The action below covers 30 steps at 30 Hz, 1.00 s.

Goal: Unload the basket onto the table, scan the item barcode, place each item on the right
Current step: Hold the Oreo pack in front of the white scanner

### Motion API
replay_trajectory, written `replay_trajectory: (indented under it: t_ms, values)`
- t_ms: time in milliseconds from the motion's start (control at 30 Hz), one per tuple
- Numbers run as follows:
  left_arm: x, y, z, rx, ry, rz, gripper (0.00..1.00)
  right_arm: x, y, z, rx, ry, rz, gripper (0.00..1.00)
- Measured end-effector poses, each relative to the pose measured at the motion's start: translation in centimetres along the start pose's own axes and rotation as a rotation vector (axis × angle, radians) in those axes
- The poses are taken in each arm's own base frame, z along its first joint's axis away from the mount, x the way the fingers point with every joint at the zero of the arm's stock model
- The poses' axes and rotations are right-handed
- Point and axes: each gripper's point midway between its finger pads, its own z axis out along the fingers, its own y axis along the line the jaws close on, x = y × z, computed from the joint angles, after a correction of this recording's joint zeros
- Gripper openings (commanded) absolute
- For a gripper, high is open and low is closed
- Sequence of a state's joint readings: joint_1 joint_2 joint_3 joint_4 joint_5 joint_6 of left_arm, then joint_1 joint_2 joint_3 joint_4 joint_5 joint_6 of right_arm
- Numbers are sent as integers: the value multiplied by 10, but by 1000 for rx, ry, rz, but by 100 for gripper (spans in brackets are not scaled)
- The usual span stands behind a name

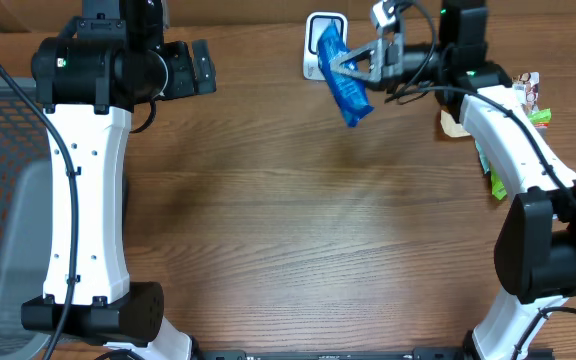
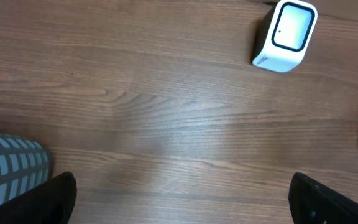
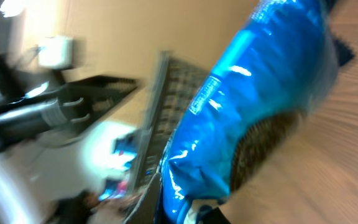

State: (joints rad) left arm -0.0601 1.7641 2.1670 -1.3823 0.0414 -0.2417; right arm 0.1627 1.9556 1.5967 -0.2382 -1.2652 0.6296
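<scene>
Blue packet [image 1: 349, 100] clenched in our right gripper [image 1: 351, 66], arm reaching left to the far scanner [image 2: 286, 34]; left gripper [image 1: 206, 68] gapes; label illegible.

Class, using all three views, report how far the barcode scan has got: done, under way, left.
Done: the blue packet is picked up, clamped in the right pincer. In hand: it is being carried toward the white scanner; whether the barcode faces the window cannot be told. Left: the scan itself, which nothing here shows as done. The left pincer hangs open, empty.
</scene>
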Motion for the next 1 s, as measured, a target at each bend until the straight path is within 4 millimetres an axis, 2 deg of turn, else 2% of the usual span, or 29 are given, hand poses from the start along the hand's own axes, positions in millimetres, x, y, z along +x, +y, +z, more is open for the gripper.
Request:
replay_trajectory:
  t_ms: [33, 133, 167, 300, 367, 433, 500, 700, 733, 800, 867, 1000]
  values:
    - [0, 0, 0, 0, 0, 0, 100, 7, -21, 9, 103, -12, -6, 4]
    - [0, 0, 0, -1, 0, 0, 100, 15, -43, 22, 240, -16, -59, 4]
    - [0, 0, 0, -1, 1, 0, 100, 21, -58, 33, 344, -10, -109, 3]
    - [0, 0, 0, 0, 1, 0, 100, 30, -90, 54, 643, -11, -260, 3]
    - [0, 0, 0, 0, 1, 0, 99, 29, -98, 57, 753, -21, -329, 4]
    - [0, 0, 0, -1, 1, 0, 100, 20, -101, 57, 874, -51, -426, 3]
    - [0, 0, 0, 0, 1, 0, 100, -1, -97, 50, 966, -121, -518, 3]
    - [0, 0, 0, 0, 1, 0, 99, -57, -83, 35, 1043, -337, -656, 3]
    - [0, 0, 0, -1, 1, 0, 100, -68, -86, 37, 1048, -372, -668, 3]
    - [0, 0, 0, 0, 1, 0, 100, -73, -95, 40, 1061, -375, -659, 3]
    - [0, 0, 0, -1, 1, 0, 100, -86, -113, 51, 1072, -381, -650, 3]
    - [0, 0, 0, 0, 1, 0, 100, -95, -143, 64, 1093, -364, -627, 3]
